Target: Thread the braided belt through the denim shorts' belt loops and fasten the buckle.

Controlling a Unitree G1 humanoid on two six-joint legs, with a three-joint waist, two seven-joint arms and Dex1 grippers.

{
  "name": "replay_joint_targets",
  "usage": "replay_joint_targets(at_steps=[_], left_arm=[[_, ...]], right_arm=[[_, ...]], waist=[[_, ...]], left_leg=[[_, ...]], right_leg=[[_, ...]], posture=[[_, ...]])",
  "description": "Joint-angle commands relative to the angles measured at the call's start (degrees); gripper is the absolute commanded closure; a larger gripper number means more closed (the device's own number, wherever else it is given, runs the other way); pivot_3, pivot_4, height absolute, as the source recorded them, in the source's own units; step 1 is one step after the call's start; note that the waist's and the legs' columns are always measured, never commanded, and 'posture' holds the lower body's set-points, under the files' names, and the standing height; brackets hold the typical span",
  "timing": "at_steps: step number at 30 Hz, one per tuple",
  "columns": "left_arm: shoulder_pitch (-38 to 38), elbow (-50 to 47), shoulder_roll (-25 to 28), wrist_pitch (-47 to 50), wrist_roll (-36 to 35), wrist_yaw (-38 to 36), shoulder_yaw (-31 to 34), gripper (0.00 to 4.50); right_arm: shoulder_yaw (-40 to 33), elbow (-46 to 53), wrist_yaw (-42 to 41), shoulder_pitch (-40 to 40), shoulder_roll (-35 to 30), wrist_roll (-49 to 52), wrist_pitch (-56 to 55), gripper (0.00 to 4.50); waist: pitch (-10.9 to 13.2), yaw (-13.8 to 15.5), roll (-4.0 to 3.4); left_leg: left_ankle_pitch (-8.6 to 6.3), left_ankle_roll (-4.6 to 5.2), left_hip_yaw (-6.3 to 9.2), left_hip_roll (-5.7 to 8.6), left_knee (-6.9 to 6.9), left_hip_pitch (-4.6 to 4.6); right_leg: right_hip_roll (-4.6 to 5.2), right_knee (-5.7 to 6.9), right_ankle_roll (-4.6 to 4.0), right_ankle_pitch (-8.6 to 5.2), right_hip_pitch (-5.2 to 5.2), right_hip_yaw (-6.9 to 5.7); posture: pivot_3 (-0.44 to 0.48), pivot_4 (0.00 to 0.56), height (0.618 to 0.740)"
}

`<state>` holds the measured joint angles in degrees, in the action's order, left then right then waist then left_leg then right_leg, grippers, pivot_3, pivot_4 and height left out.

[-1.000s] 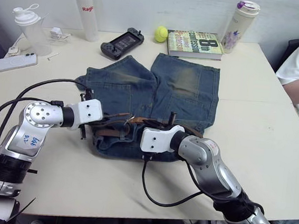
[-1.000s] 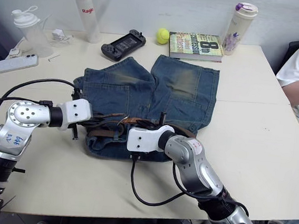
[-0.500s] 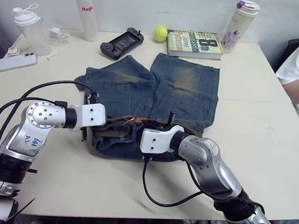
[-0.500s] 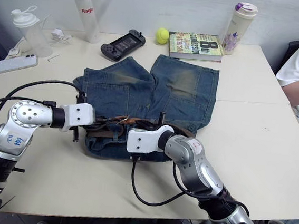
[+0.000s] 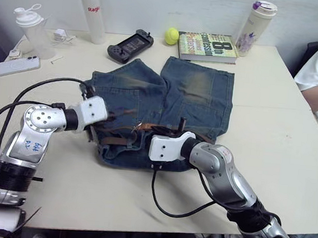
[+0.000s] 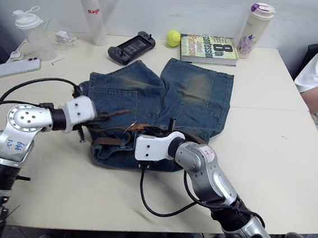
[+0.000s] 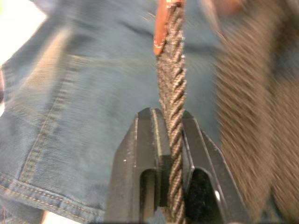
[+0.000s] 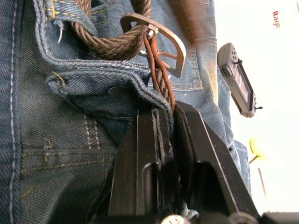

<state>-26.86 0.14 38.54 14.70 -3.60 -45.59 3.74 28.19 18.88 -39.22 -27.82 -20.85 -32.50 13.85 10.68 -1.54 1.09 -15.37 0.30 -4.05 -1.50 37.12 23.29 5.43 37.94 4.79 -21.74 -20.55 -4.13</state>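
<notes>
The left gripper (image 5: 110, 115), its two black fingers clamped on the dark brown woven braided belt (image 7: 174, 116), has been raised only slightly since half a second ago, when it already held the belt above the waistband of the faded blue denim shorts (image 5: 166, 97). The free end of the strap, with its tan leather tip (image 6: 123, 113), is held over the left leg of the shorts. This is judged to be slack being drawn through the buckle, so fastening appears close but not yet finished.

The right gripper (image 8: 163, 109) has been kept where it was, pinching strap and waistband together just below the small silver-grey metal buckle (image 8: 161, 39).

From the head views, the shorts are seen spread flat on the cream table (image 5: 269, 141), legs pointing away, with the belt lying along the near waistband. The left wrist view alone shows the braid seated between the closed fingers. The right wrist view alone shows the strap passing under a narrow denim belt loop (image 8: 53, 14) and through the buckle frame.
</notes>
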Motion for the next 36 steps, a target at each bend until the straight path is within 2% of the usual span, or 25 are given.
replay_joint_targets(at_steps=[1,4,10,21,22,24,26,29,36], left_arm=[[0.5,-4.3,-2.9,6.1,-5.6,4.8,5.8,4.50],[2.3,-8.6,-7.1,10.3,-9.5,8.5,8.5,4.50],[3.0,-16.5,-12.9,18.0,-16.6,13.4,9.9,4.50],[5.4,-16.5,-10.4,17.6,-16.2,12.2,6.9,4.50],[5.6,-16.6,-10.5,17.8,-16.4,12.2,6.8,4.50],[5.8,-16.9,-10.4,17.8,-16.7,12.3,6.4,4.50],[6.2,-17.2,-9.8,17.4,-16.2,12.0,5.6,4.50],[6.9,-17.6,-9.4,17.2,-15.9,11.6,4.7,4.50],[7.5,-17.8,-8.4,17.7,-16.7,11.1,4.6,4.50]], right_arm=[[-1.0,4.4,0.0,2.5,0.1,1.2,0.0,4.42],[-1.3,7.3,-1.4,6.7,-1.6,1.1,0.7,4.42],[-2.4,12.2,-5.6,13.8,-7.0,0.4,3.3,4.42],[-1.1,13.7,-8.6,15.0,-8.3,0.4,4.6,4.42],[-1.3,13.8,-8.3,14.9,-7.8,0.5,4.9,4.01],[-1.7,14.4,-9.3,15.1,-6.4,2.3,7.6,3.48],[-1.5,14.7,-10.0,15.1,-6.1,2.5,8.8,2.61],[-2.7,16.9,-11.9,16.1,-5.4,4.6,13.3,1.56],[-12.8,23.8,-17.4,13.5,-2.0,19.5,25.9,1.56]], waist=[[0.0,-0.1,0.01],[0.0,0.0,0.02],[0.0,0.4,0.06],[0.0,0.3,0.07],[0.0,0.3,0.07],[0.0,0.3,0.07],[0.0,0.3,0.07],[0.0,0.3,0.07],[0.0,0.3,0.07]], left_leg=[[0.00,0.00,0.00,-0.01,0.01,0.00],[0.00,0.00,0.03,-0.01,-0.02,0.00],[0.00,-0.01,0.09,0.03,0.05,-0.01],[0.01,-0.02,0.09,0.04,0.04,-0.03],[0.01,-0.02,0.09,0.04,0.04,-0.03],[0.01,-0.02,0.09,0.05,0.04,-0.03],[0.01,-0.02,0.09,0.04,0.04,-0.03],[0.01,-0.02,0.09,0.04,0.04,-0.03],[0.01,-0.02,0.10,0.04,0.02,-0.03]], right_leg=[[-0.01,0.01,0.00,0.00,0.00,-0.01],[-0.01,0.00,0.00,0.00,0.00,-0.01],[0.00,-0.06,0.00,0.00,0.12,0.00],[-0.03,-0.13,0.00,0.00,0.14,0.03],[-0.02,-0.13,0.00,0.00,0.15,0.03],[-0.02,-0.15,0.00,0.00,0.16,0.03],[-0.03,-0.15,0.00,0.00,0.16,0.03],[-0.02,-0.16,0.00,0.00,0.18,0.04],[-0.02,-0.18,0.00,0.00,0.18,0.04]], posture=[[0.000,0.150,0.740],[0.000,0.150,0.740],[0.000,0.150,0.740],[0.000,0.150,0.740],[0.000,0.150,0.740],[0.000,0.150,0.740],[0.000,0.150,0.740],[0.000,0.150,0.740],[0.000,0.150,0.740]])
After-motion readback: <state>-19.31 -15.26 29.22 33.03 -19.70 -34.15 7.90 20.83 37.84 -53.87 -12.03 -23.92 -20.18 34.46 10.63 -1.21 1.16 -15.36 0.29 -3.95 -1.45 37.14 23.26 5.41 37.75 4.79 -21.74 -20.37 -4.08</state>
